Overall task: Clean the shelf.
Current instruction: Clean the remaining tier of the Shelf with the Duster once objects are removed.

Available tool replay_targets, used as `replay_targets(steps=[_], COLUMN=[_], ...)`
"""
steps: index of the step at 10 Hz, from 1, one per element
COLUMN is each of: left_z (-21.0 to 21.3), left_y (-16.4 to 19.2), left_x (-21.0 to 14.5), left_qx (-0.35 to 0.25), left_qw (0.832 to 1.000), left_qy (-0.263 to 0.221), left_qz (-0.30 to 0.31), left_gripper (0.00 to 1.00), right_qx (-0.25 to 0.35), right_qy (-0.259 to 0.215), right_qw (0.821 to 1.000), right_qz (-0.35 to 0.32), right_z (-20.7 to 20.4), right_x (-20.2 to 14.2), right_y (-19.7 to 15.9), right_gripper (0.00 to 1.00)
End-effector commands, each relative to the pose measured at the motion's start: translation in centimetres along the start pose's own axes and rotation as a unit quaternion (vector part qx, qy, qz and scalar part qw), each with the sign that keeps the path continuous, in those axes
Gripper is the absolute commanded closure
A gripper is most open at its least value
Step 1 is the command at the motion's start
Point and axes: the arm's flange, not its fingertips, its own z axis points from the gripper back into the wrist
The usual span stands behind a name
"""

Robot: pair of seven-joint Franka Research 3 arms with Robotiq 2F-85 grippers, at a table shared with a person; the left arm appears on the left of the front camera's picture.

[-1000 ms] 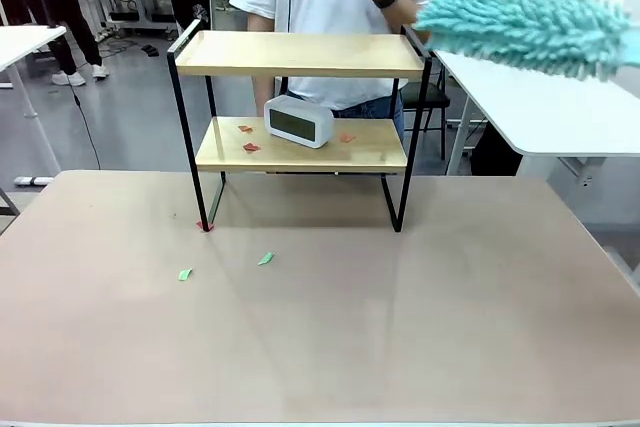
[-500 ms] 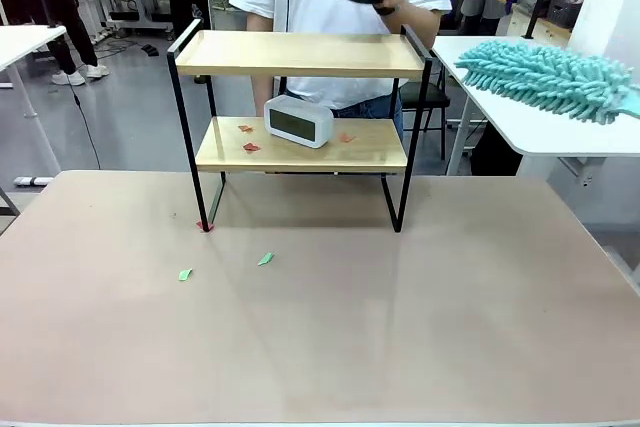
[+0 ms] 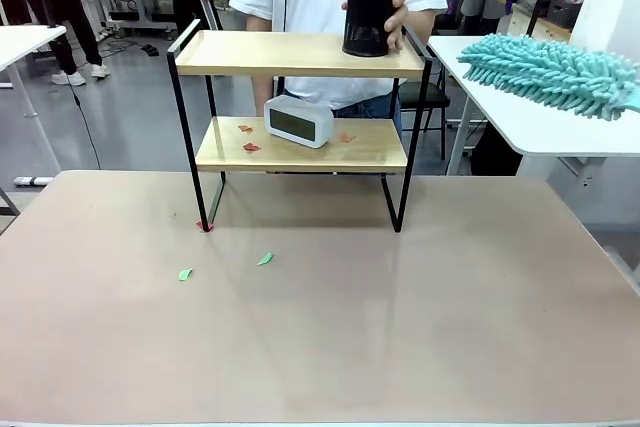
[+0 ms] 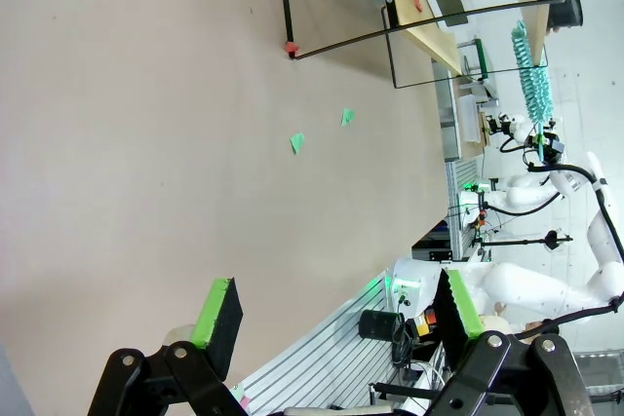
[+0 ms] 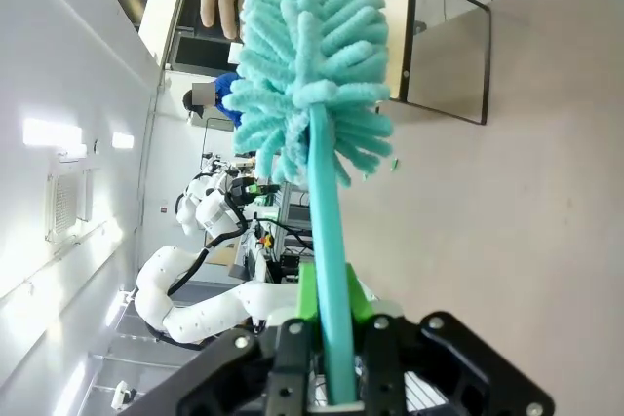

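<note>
Right wrist view: the right gripper (image 5: pixel 331 317) reaches level over the table (image 3: pixel 420 327), its fingers clamped on the teal handle of a fluffy duster (image 5: pixel 304 65), whose head is up to the left of the shelf (image 3: pixel 300 54). The left gripper (image 4: pixel 336 307) hovers above the table, fingers spread wide and empty. The shelf stands at the table's far side. A person's hand (image 3: pixel 398 9) grips a black mesh cup (image 3: pixel 368 19) at its top board.
</note>
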Motion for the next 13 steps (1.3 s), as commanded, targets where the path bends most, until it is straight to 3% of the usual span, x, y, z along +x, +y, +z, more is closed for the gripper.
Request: replay_targets(steps=[1,13], left_z=[-0.09,-0.09], left_y=[-0.02,-0.02], left_x=[0.16,0.16], left_qx=[-0.013,-0.013], left_qw=[1.0,1.0], left_qy=[-0.009,-0.009], left_qz=[-0.013,-0.013], left_gripper=[0.0,0.0], right_qx=[-0.002,-0.002], right_qy=[0.007,0.007], right_qw=[1.0,1.0], right_qz=[0.007,0.007], right_z=[0.13,0.13], right_x=[-0.27,-0.27], right_y=[0.42,0.42], right_gripper=[0.88,0.88])
